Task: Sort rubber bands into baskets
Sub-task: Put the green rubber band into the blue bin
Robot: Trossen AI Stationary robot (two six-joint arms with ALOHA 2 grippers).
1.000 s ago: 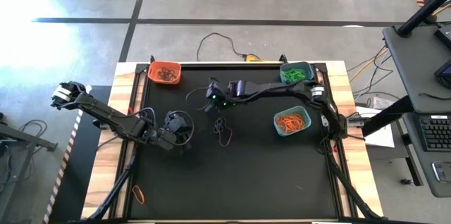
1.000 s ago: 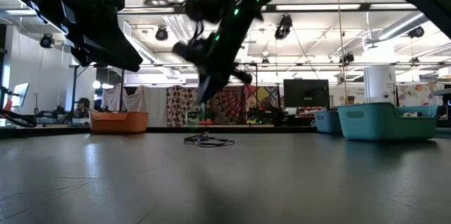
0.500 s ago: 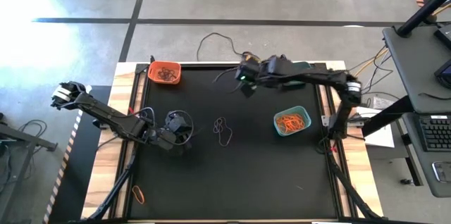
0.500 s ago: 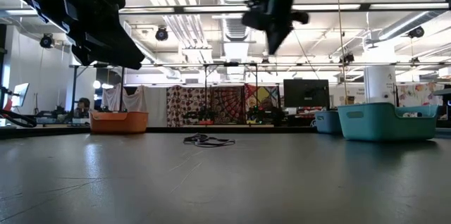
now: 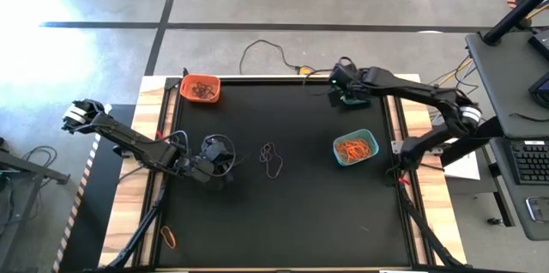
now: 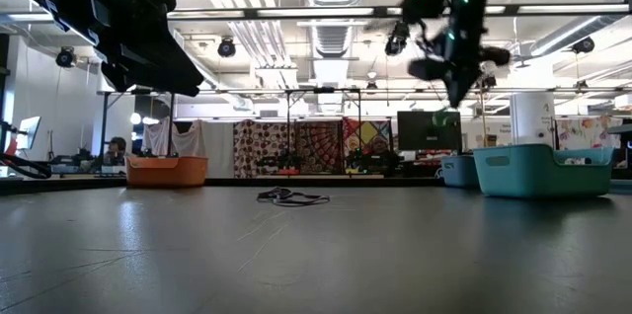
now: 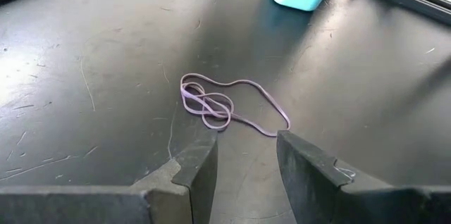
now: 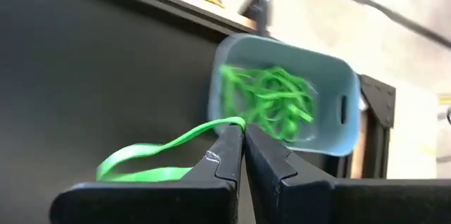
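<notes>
Above the black table (image 5: 292, 213) in a workshop hall, the right tool (image 8: 243, 134) pinches a green rubber band (image 8: 162, 155) near the green-filled basket (image 8: 337, 115); the left tool (image 7: 245, 146) hangs parted over a light purple band (image 7: 225, 106) mid-table.

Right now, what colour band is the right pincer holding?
Green rubber band, pinched in the right pincer; clearest in right wrist view.

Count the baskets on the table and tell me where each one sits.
3. The orange basket sits at the far left corner, the green-filled basket at the far right under the right arm, the orange-filled basket nearer, right side.
</notes>
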